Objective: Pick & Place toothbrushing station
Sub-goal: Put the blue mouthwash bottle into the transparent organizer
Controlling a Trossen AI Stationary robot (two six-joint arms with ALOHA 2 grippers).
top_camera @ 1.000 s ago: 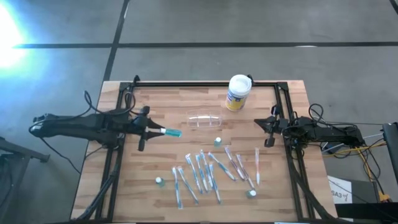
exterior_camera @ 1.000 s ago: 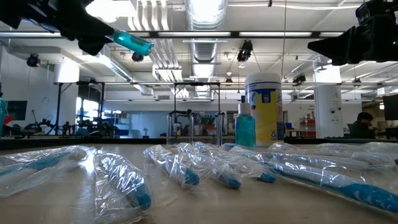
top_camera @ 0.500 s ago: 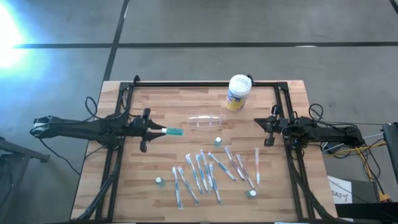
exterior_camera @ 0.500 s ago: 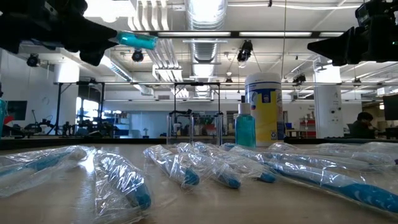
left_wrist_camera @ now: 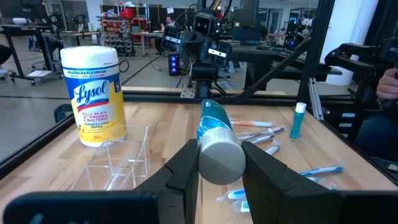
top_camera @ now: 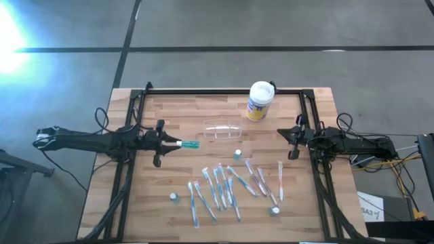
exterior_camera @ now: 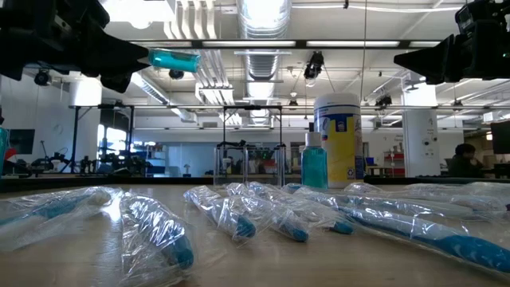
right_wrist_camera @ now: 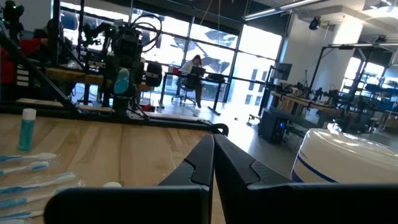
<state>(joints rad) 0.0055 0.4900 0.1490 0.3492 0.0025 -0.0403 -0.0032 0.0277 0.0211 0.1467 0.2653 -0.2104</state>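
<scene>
The toothbrushing station [top_camera: 223,129], a clear plastic holder, stands on the table near the middle, also seen in the left wrist view [left_wrist_camera: 118,167] and the low view [exterior_camera: 247,163]. No gripper touches it. My left gripper [top_camera: 171,143] hangs over the table's left part, left of the holder, shut on a small teal bottle [top_camera: 189,144] with a white cap. The bottle also shows high up in the low view [exterior_camera: 174,59]. My right gripper [top_camera: 281,134] waits shut at the table's right side, with nothing between its fingers [right_wrist_camera: 210,143]. My left gripper pinches the teal bottle between its two fingers at the white capped end [left_wrist_camera: 219,163]. The fingers [left_wrist_camera: 184,167] come level from the table's left and lie along the bottle. The teal body [left_wrist_camera: 214,121] sticks out ahead of them, level and clear of the table.
A white canister with a yellow-blue label [top_camera: 260,100] stands at the far edge, right of the holder. Several wrapped toothbrushes [top_camera: 224,190] lie in the near middle. Small teal bottles stand among them [top_camera: 237,154] [top_camera: 174,197] [top_camera: 274,211]. A black frame [top_camera: 224,91] borders the table.
My left gripper has sunk a little and tipped up from slanting downward to level, still shut on the teal bottle. The bottle, which sloped down toward the table's right, now lies level.
</scene>
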